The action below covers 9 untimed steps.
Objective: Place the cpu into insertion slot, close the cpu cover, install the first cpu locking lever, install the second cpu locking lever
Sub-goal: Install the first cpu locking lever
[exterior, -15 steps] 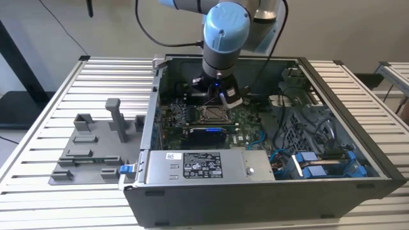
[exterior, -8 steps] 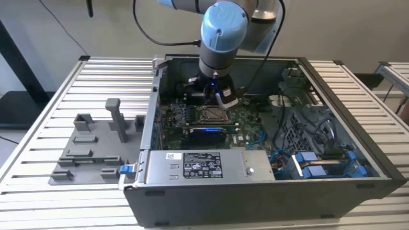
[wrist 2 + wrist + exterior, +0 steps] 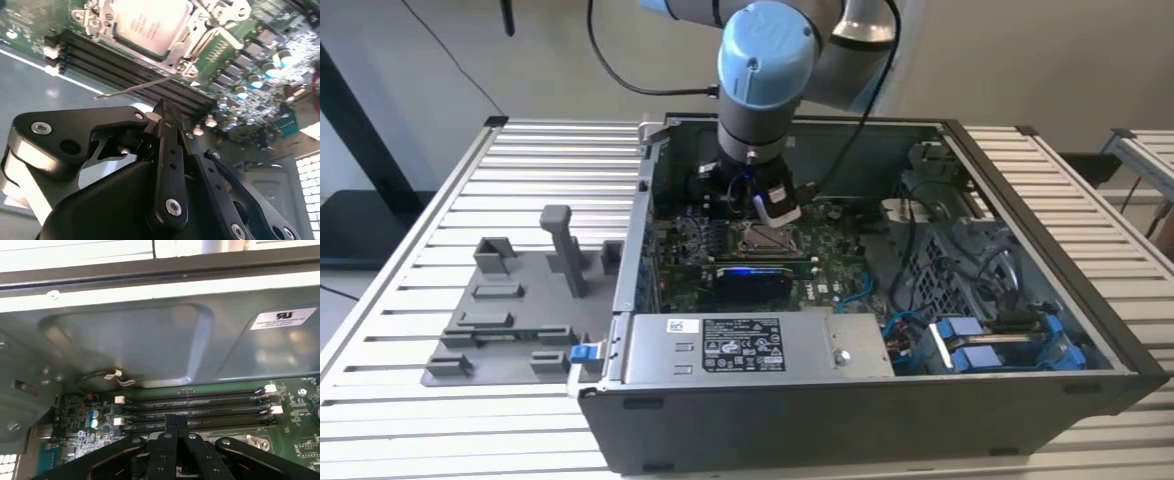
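The cpu, silver-topped, lies in the insertion slot on the green board. The cpu cover, a metal frame, lies down around it. One thin wire locking lever sticks out free from the socket's corner toward my gripper. A second lever sits at the socket's other side. My gripper hovers just above the board beside the socket, over the black memory slots, its fingers shut together with nothing between them. Its black fingertips also show in the first wrist view, and the exterior view has the gripper low inside the case.
Long black memory slots run beside the socket. The grey case wall rises close behind them. A power supply fills the case front, and blue drive brackets and cables sit at the exterior view's right. A grey fixture tray lies outside.
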Each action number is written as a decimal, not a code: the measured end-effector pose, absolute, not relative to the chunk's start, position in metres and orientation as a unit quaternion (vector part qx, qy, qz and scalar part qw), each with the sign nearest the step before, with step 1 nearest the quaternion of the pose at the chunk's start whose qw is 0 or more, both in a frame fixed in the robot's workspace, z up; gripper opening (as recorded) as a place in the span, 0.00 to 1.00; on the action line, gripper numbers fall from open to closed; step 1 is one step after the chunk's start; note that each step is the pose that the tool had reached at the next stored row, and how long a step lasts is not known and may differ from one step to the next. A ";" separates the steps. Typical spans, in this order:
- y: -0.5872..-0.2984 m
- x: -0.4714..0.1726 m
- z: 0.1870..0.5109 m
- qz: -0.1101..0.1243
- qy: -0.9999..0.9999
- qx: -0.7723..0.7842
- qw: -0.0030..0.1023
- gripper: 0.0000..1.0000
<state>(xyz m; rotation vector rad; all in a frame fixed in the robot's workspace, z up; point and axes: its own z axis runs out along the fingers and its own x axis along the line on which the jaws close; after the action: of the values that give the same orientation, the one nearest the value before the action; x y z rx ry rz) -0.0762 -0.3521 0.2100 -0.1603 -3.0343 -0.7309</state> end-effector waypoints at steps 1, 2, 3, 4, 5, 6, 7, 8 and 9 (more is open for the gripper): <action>-0.352 -0.077 0.210 -0.229 -0.972 -0.051 0.008 0.11; -0.353 -0.077 0.210 -0.225 -0.973 -0.051 0.007 0.11; -0.353 -0.077 0.209 -0.223 -0.974 -0.051 0.006 0.11; -0.353 -0.078 0.208 -0.222 -0.974 -0.050 0.004 0.11; -0.353 -0.079 0.206 -0.222 -0.974 -0.050 0.002 0.11; -0.353 -0.079 0.205 -0.222 -0.974 -0.050 0.000 0.11; -0.353 -0.079 0.203 -0.223 -0.974 -0.050 0.000 0.11; -0.353 -0.080 0.202 -0.222 -0.974 -0.049 -0.001 0.11; -0.353 -0.080 0.201 -0.222 -0.974 -0.049 -0.001 0.11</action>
<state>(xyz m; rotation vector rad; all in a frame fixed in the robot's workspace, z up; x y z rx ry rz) -0.0795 -0.3529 0.2010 -0.1553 -3.0605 -0.6983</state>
